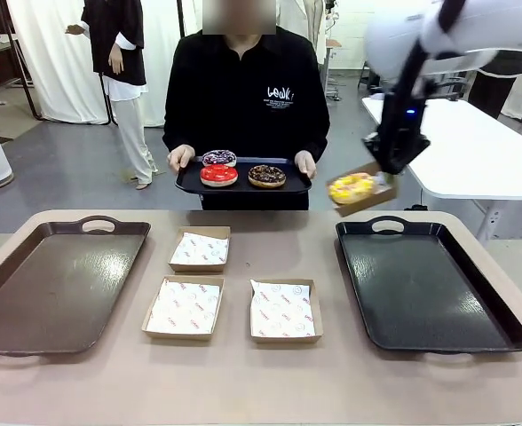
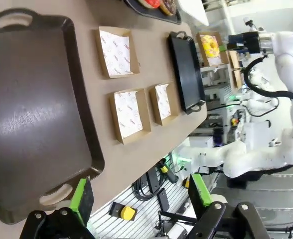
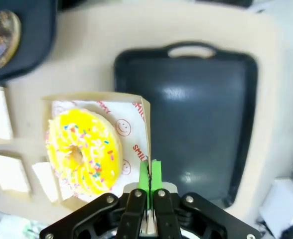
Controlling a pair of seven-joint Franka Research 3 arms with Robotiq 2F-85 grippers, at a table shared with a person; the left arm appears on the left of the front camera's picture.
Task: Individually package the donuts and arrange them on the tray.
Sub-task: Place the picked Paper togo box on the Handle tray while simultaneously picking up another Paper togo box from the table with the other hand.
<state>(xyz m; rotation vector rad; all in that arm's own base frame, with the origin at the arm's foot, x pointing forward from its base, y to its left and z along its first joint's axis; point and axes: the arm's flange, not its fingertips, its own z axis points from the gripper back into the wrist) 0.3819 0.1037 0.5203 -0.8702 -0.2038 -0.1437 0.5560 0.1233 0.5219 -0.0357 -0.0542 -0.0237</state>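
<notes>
My right gripper (image 1: 387, 170) is shut on the rim of a paper-lined cardboard box (image 1: 364, 190) holding the yellow donut (image 1: 351, 187), lifted above the far end of the right black tray (image 1: 425, 284). In the right wrist view the pads (image 3: 150, 175) pinch the box wall (image 3: 146, 124) beside the yellow donut (image 3: 82, 150). A person holds a small black tray (image 1: 241, 182) with the red donut (image 1: 218, 174), purple donut (image 1: 218, 158) and chocolate donut (image 1: 266, 176). My left gripper (image 2: 139, 196) stands open above the near end of the left tray (image 2: 32, 109).
Three empty lined boxes (image 1: 200, 249), (image 1: 184, 308), (image 1: 283, 310) sit mid-table between the left dark tray (image 1: 55, 284) and the right one. A white table (image 1: 474, 146) stands behind at right.
</notes>
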